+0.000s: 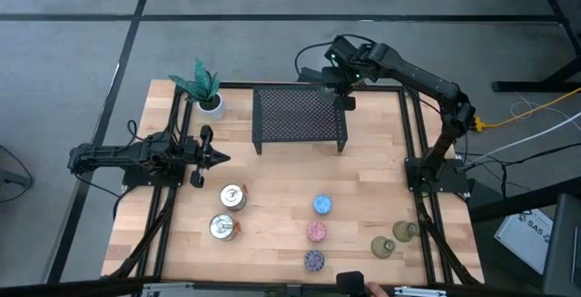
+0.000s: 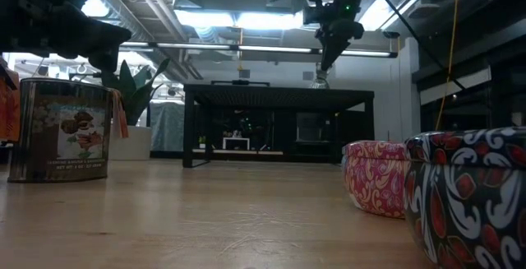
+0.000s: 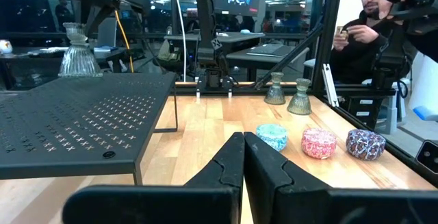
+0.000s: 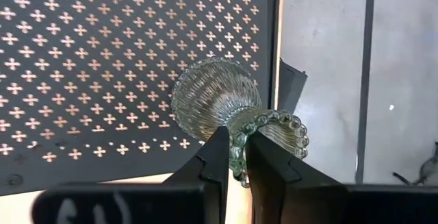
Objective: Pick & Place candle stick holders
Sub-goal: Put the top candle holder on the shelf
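Note:
My right gripper [image 1: 346, 98] is shut on an olive-green glassy holder [image 4: 215, 104] at the far right corner of the black mesh rack [image 1: 300, 115]. In the low view the holder [image 2: 319, 77] hangs at the rack's top [image 2: 279, 95]. My left gripper [image 1: 221, 158] is shut and empty at the table's left. Standing on the table are two silvery cans [image 1: 233, 197] [image 1: 222, 228], a blue tin [image 1: 322, 205], a pink one [image 1: 316, 232], a purple one [image 1: 313, 260] and two olive-green holders [image 1: 383, 246] [image 1: 405, 231]. My right gripper pinches the holder's beaded top rim [image 4: 239, 148] between its two fingers, coming from above and pointing down. The holder is upright below the fingers, with its wide ribbed base [image 4: 205, 101] at the rack's mesh top. I cannot tell whether the base rests on the mesh.
A white pot with a green plant [image 1: 207, 90] stands at the far left corner. Black frame rails [image 1: 413, 133] run along the table's sides. A person [image 3: 369, 25] sits beyond the table's right side. Bare wood lies between the rack and the holders.

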Available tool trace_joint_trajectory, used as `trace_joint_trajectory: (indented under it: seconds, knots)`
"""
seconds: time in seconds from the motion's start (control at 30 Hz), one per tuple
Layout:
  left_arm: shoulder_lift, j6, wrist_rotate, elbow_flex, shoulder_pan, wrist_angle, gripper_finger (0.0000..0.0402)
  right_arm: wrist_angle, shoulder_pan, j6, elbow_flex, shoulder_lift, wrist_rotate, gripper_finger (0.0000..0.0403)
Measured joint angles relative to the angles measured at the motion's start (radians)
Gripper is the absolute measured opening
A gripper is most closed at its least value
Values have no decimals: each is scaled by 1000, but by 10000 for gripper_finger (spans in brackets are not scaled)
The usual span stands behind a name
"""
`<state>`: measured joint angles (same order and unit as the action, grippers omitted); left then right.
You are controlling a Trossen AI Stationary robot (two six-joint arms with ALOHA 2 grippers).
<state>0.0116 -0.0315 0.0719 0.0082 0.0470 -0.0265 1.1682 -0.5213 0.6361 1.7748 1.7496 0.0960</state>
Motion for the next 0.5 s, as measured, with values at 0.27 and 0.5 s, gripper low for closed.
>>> trace_joint_trajectory:
  seconds: [0.27,0.5]
  knots:
    - [0,0,0,0,0,0,2,3,0,0,0,0,13,48]
    - [0,0,0,0,0,0,2,5,0,-19,0,0,8,49]
